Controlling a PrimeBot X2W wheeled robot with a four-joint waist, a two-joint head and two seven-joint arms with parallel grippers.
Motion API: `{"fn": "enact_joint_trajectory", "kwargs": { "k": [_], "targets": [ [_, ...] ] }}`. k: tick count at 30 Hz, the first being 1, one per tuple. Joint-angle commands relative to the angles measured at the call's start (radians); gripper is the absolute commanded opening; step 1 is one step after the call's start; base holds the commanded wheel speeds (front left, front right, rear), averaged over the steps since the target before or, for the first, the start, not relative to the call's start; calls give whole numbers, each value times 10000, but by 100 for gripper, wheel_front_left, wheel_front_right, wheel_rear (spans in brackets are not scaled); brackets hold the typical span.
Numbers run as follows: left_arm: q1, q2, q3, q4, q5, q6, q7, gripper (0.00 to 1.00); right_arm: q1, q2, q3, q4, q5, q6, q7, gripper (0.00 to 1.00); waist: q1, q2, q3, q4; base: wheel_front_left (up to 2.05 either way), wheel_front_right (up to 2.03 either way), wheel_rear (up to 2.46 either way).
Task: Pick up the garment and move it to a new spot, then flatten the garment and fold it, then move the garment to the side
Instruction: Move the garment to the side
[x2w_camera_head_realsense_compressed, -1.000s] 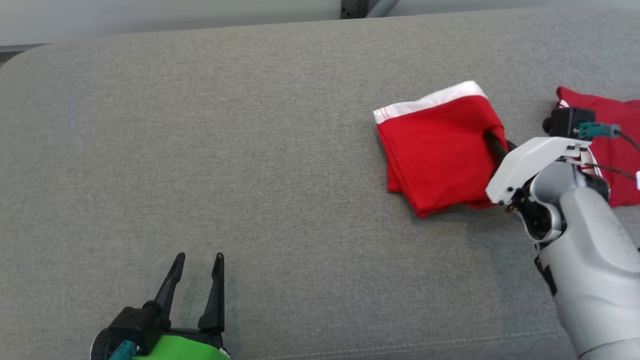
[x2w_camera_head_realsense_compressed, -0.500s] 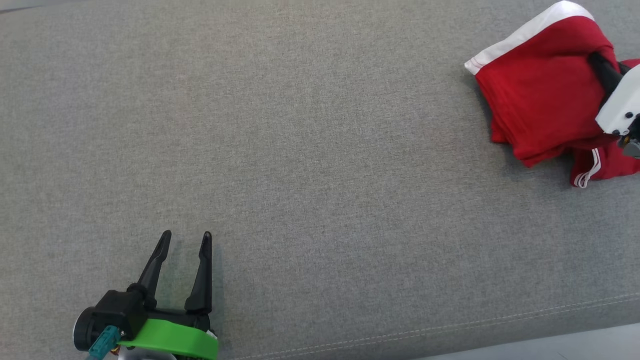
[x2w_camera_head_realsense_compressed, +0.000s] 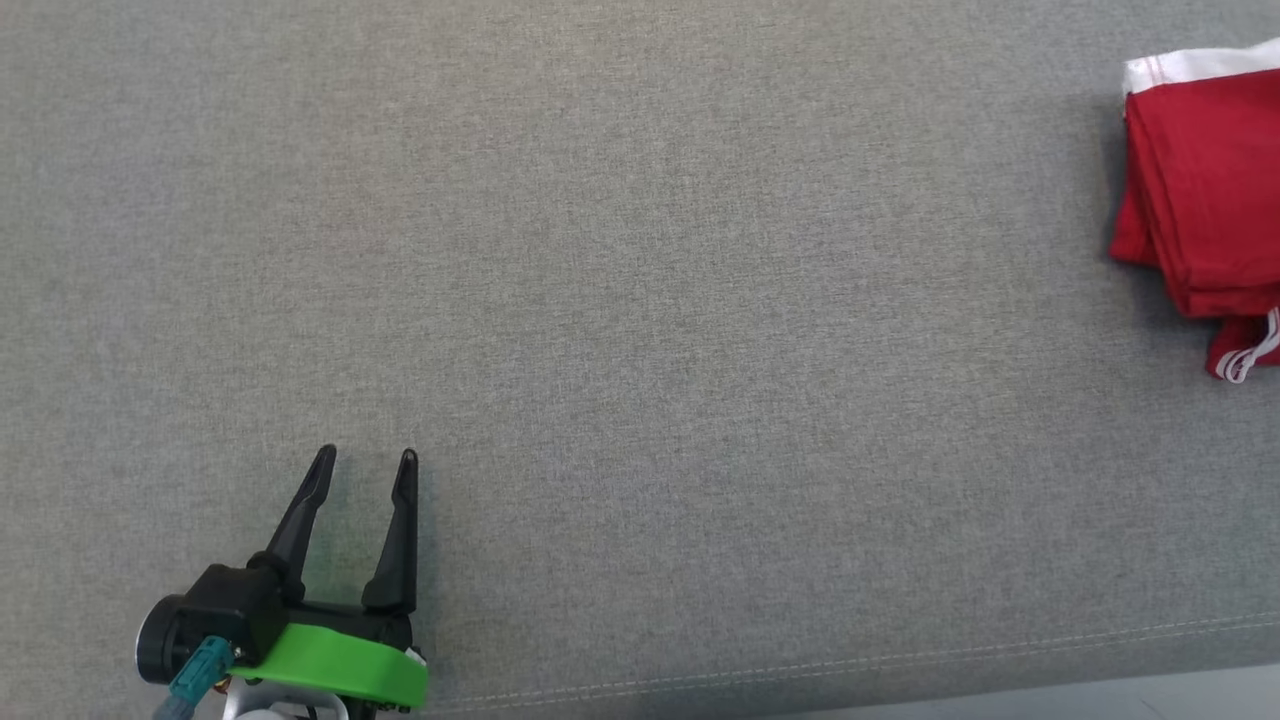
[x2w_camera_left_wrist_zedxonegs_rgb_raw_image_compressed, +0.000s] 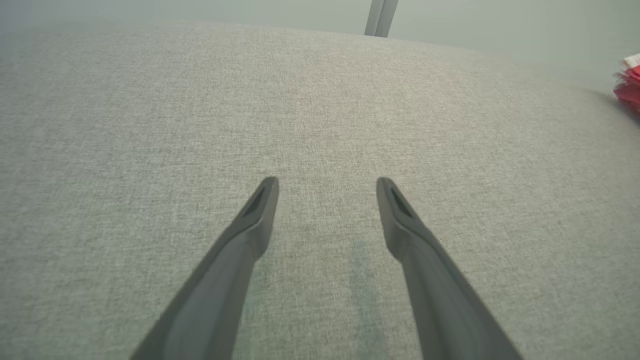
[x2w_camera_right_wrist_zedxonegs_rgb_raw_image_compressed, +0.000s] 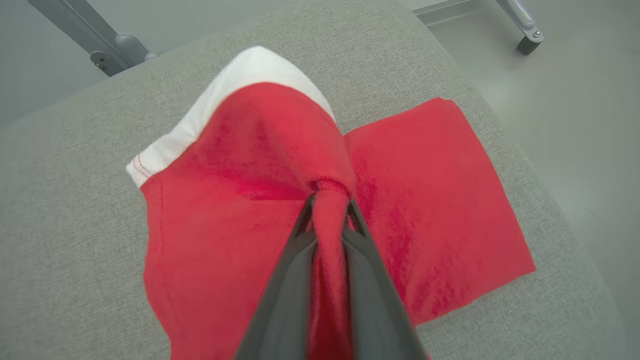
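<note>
Shifted over a second red cloth since before, our folded red garment, white-banded, is pinched in the right end effector; the left end effector gapes empty.

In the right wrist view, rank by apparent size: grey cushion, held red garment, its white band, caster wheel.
Largest to smallest:
1. grey cushion
2. red garment, enlarged by nearness to the camera
3. white band
4. caster wheel
</note>
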Motion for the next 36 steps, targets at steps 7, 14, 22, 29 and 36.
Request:
{"fn": "enact_joint_trajectory", "kwargs": {
  "k": [7,14,22,29,36],
  "targets": [
    [-232,66,25,44,2,4,-24,100,5,-64,-784,622,-1753,-2,-1035,40,0,77,252,265,0,0,0],
    [-150,-64,37,148,-3,4,-24,100,446,182,-986,907,-3457,-2,-2517,100,0,77,59,310,0,0,0],
    [322,-309,319,184,-14,4,-24,100,1103,417,128,163,-3033,-10,-5224,100,0,77,-918,149,0,0,0],
    [916,-632,1032,351,157,47,-26,100,2583,817,1705,-1282,-1743,-10,-6915,100,0,77,-2281,16,0,0,0],
    [1423,-820,1500,797,429,144,-26,100,4460,1723,2741,-1913,-1768,-10,-8283,100,0,77,-3307,-36,0,0,0]
  ]
}}
